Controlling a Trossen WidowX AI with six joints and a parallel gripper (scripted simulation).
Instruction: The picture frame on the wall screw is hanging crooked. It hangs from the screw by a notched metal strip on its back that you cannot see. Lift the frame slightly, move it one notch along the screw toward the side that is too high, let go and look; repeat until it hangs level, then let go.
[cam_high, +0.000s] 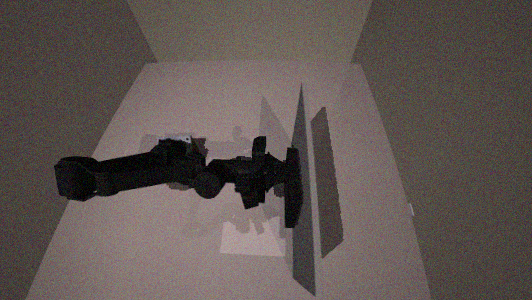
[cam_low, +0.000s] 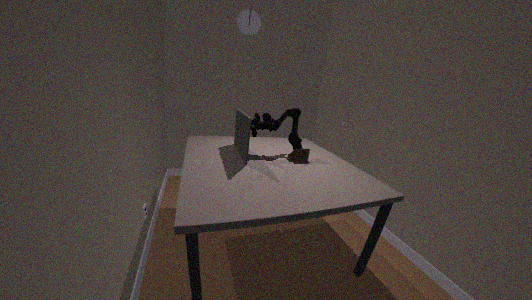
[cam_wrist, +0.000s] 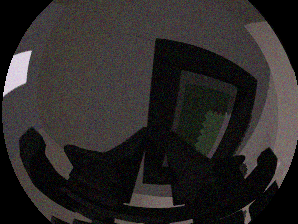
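From the top view, the arm (cam_high: 150, 172) reaches across the tabletop (cam_high: 150, 250) toward a thin upright wall panel (cam_high: 302, 200). The picture frame (cam_high: 293, 187) shows edge-on as a dark bar lying flat against the panel's near face. Its long axis runs along the panel, and it sits directly ahead of the jaws, touching them. The gripper (cam_high: 281, 180) is clamped on the frame's edge, its fingers held slightly apart by what they grip. The screw and the notched strip are hidden.

In the exterior view, the panel (cam_low: 242, 137) stands upright at the far part of the tabletop (cam_low: 280, 195), and the arm (cam_low: 287, 125) bends over to meet its face. The frame itself is too small and dark to make out here.

Through the wrist view, the frame (cam_wrist: 200, 110) fills the right half, its dark border around a greenish picture, visibly tilted. Any shift should probably run along the panel, sideways to the jaws' reach; which end sits higher I cannot tell from this distorted angle.
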